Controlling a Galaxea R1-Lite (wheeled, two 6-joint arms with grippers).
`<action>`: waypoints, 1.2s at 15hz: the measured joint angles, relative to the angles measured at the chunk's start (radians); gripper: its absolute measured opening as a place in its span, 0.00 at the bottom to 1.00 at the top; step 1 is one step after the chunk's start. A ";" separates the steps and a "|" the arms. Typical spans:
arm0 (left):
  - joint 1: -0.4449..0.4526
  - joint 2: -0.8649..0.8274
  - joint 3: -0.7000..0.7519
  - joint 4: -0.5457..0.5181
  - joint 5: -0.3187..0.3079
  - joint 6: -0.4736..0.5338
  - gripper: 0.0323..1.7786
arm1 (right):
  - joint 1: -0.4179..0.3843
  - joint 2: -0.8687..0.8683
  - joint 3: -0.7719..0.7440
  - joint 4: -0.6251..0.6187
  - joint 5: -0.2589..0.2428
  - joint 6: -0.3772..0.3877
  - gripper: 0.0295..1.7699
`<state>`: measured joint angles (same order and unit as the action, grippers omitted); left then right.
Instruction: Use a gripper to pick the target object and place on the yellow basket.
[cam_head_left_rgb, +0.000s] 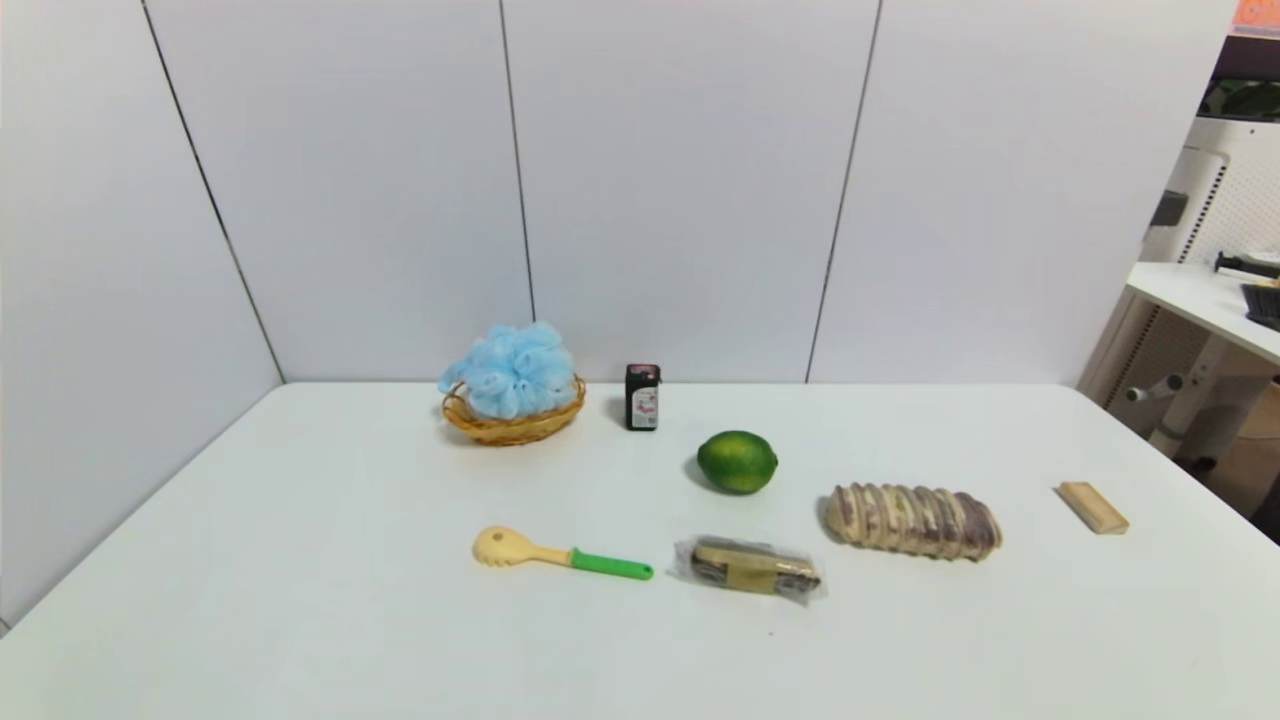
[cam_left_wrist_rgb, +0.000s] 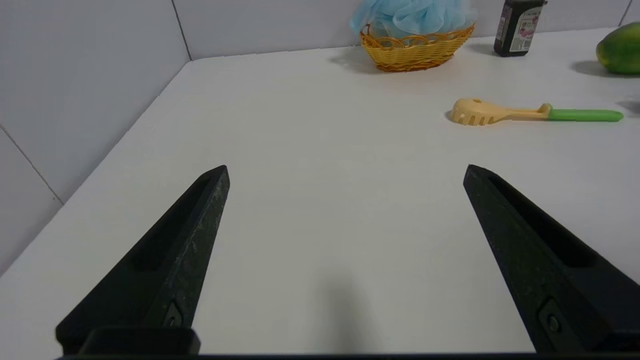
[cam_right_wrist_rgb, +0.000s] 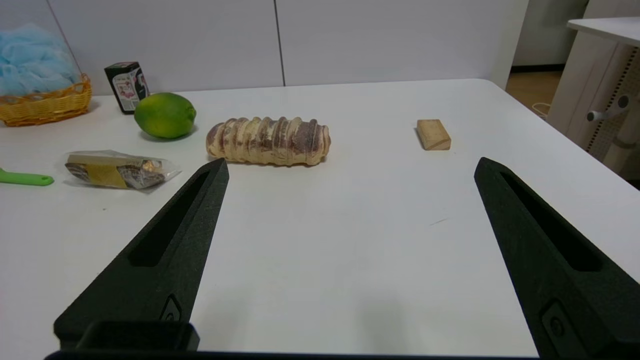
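- I see the light-blue bath puff (cam_head_left_rgb: 513, 368) sitting in the yellow basket (cam_head_left_rgb: 513, 427) at the bench's (cam_head_left_rgb: 300, 560) far side.
- My left gripper (cam_left_wrist_rgb: 346, 172) hangs low over bare bench, jaws spread wide, empty.
- My right gripper (cam_right_wrist_rgb: 350, 167) is likewise wide and empty.

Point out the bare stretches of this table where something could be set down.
Bare: the near strip of table in front of the spatula and the packet; the left side, between the wall and the yellow basket; the far right corner behind the wooden block. Crowded: the middle, around the lime and the bread loaf.
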<state>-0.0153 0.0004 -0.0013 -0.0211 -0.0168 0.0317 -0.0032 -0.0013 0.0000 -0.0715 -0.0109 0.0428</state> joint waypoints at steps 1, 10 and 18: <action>0.000 -0.001 0.000 0.000 0.008 -0.018 0.95 | 0.000 0.000 0.000 0.000 0.000 0.000 0.96; 0.000 -0.002 0.001 -0.002 0.020 -0.039 0.95 | 0.000 0.000 0.000 0.000 0.001 -0.001 0.96; 0.000 -0.002 0.001 -0.001 0.020 -0.039 0.95 | 0.000 0.000 0.000 0.000 -0.003 0.011 0.96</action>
<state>-0.0153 -0.0019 0.0000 -0.0226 0.0028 -0.0070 -0.0032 -0.0013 0.0000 -0.0715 -0.0138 0.0538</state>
